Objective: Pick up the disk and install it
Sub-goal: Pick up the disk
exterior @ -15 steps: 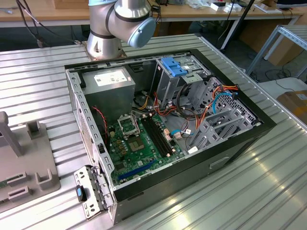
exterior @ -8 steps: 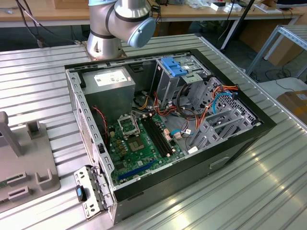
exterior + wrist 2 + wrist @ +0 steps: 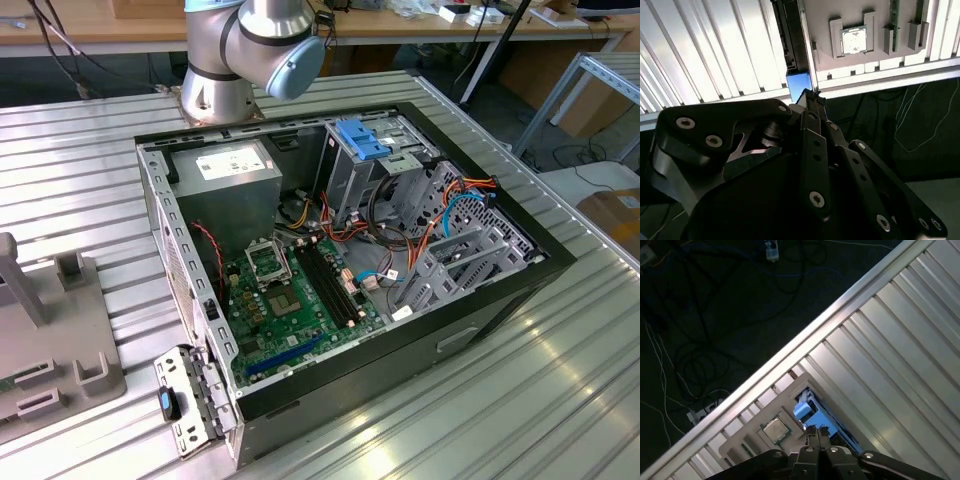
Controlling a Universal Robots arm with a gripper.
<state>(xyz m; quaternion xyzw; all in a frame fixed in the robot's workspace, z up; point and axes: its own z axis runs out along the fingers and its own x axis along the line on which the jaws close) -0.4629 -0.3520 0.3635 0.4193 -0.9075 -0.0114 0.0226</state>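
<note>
Ribbed aluminium makes up the worktop point(image 3: 560, 400), on which an open black computer case point(image 3: 350, 378) is set, its boards and cabling exposed. A grey fixture tray point(image 3: 40, 350) is placed toward the exterior view's left of the case, close to it but apart.

In both wrist views the disk point(image 3: 790, 35) point(image 3: 802, 411) is seen lying just beside one side edge of that tray point(image 3: 820, 50) point(image 3: 747, 440), apparently against it, with bare ribs on its other side. Its long axis is judged to run along the tray edge, roughly parallel to the ribs. One blue end is turned toward the worktop's rim, beyond which a dark floor point(image 3: 715, 315) strewn with cables is seen.

The tool point(image 3: 812, 97) point(image 3: 817, 431) is held above that blue end, its tips pressed together with nothing pinched. The disk therefore stretches away from the tips lengthwise.

A square chip point(image 3: 853, 40) point(image 3: 775, 429) and raised holders are seated in the tray, clear of the disk. Nothing is seen lying across the disk.
</note>
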